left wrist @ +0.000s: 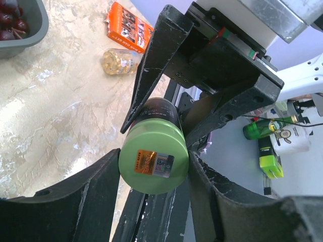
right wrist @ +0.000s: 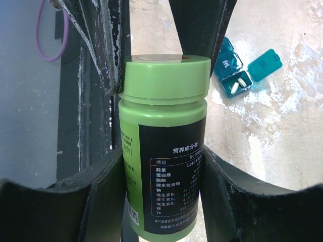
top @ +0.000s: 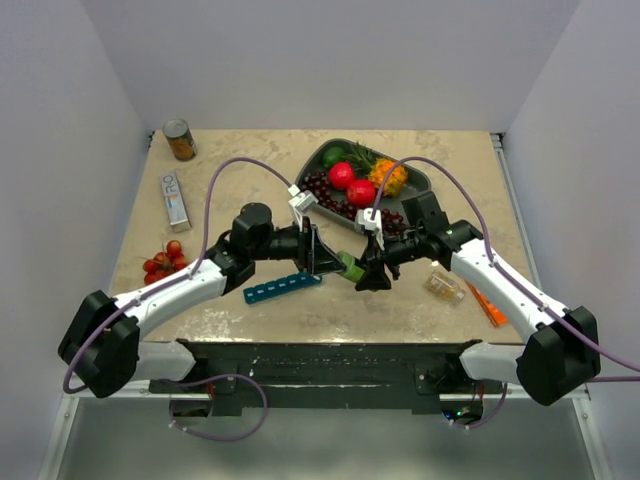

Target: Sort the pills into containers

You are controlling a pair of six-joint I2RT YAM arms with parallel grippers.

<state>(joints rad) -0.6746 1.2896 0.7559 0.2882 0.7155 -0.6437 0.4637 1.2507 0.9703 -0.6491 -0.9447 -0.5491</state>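
Two grippers are on one green pill bottle (top: 350, 267) at once, so it's a bit of a tug-of-war pose. The left gripper (left wrist: 154, 161) has its fingers pinched on the bottle's green lid (right wrist: 166, 75). The left wrist view looks straight at the lid's top, which has a small orange and white sticker on it. The right gripper (right wrist: 162, 161) is clamped around the bottle's body, with the black label of small print showing between its fingers. The bottle looks to be held off the tabletop (top: 260, 180), lying roughly sideways between the two arms.

The teal pill organizer (top: 283, 288) lies flat on the tabletop, and the bottle is just past its right end. In the right wrist view one of the organizer's lids is flipped open, and the open compartment has white pills (right wrist: 237, 83) in it.

As for everything else relative to the organizer:
- A grey fruit tray (top: 425, 182) sits beyond it, to the right.
- A small clear jar (top: 443, 286) and an orange packet (top: 487, 305) lie well off to its right.
- Some cherry tomatoes (top: 165, 262) are off to its left.
- A silver box (top: 175, 197) and a can (top: 180, 140) are farther back on that left side.
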